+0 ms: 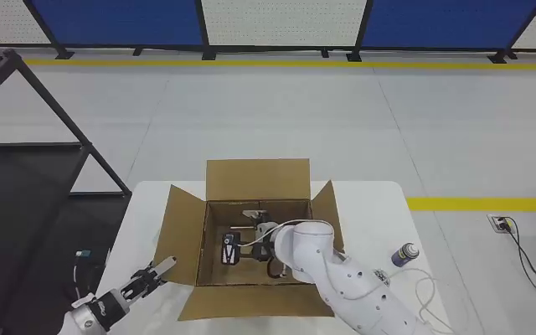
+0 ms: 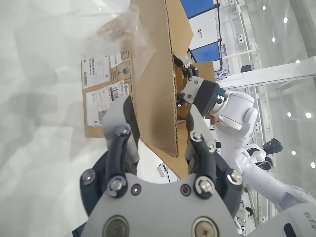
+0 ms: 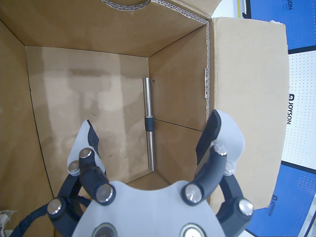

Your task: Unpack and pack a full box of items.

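On the cardboard box (image 3: 74,25) floor, against one wall, lies a metal rod (image 3: 147,94). Right gripper (image 3: 151,122) hangs above, spread; straddle its black band (image 3: 149,124) squarely.

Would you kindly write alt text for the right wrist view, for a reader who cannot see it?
The right tool, jaws open, points down into an open cardboard box whose floor holds a slim, black-banded metal rod. The rod lies along the foot of one side wall.
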Action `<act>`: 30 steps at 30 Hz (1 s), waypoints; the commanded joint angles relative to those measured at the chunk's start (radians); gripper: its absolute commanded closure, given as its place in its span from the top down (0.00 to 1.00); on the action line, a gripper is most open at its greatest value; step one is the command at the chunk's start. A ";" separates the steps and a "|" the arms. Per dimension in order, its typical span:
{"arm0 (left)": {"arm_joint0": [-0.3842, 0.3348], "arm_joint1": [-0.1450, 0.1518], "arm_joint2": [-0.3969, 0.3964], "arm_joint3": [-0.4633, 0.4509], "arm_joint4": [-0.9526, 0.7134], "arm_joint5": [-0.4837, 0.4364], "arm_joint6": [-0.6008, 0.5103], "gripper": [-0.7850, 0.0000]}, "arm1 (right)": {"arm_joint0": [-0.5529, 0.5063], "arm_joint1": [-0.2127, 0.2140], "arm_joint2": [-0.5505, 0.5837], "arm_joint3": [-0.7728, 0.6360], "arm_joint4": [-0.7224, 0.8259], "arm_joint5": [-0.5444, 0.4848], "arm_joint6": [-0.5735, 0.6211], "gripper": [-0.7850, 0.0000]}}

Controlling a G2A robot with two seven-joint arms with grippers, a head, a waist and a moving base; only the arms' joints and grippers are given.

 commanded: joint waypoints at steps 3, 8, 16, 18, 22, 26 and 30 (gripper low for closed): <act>0.001 0.003 0.002 0.005 -0.009 -0.027 -0.005 0.00 | -0.002 -0.001 0.005 -0.008 -0.001 -0.016 0.013 1.00; 0.006 0.007 0.000 0.015 -0.021 -0.095 -0.007 0.00 | 0.004 -0.005 0.011 -0.008 0.007 -0.043 0.026 1.00; 0.016 0.012 0.002 0.030 -0.013 -0.202 0.007 0.00 | 0.013 -0.012 0.016 0.005 0.013 -0.058 0.033 1.00; 0.020 0.013 0.005 0.033 0.006 -0.246 0.021 0.00 | 0.014 -0.014 0.017 0.008 0.014 -0.060 0.032 1.00; 0.027 0.014 0.012 0.042 0.042 -0.322 0.054 0.00 | 0.015 -0.016 0.019 0.011 0.011 -0.065 0.033 1.00; 0.032 0.016 0.018 0.053 0.061 -0.405 0.075 0.00 | 0.014 -0.017 0.025 0.011 0.010 -0.069 0.035 1.00; 0.035 0.017 0.024 0.069 0.090 -0.467 0.109 0.00 | 0.007 -0.017 0.033 0.009 0.008 -0.074 0.032 1.00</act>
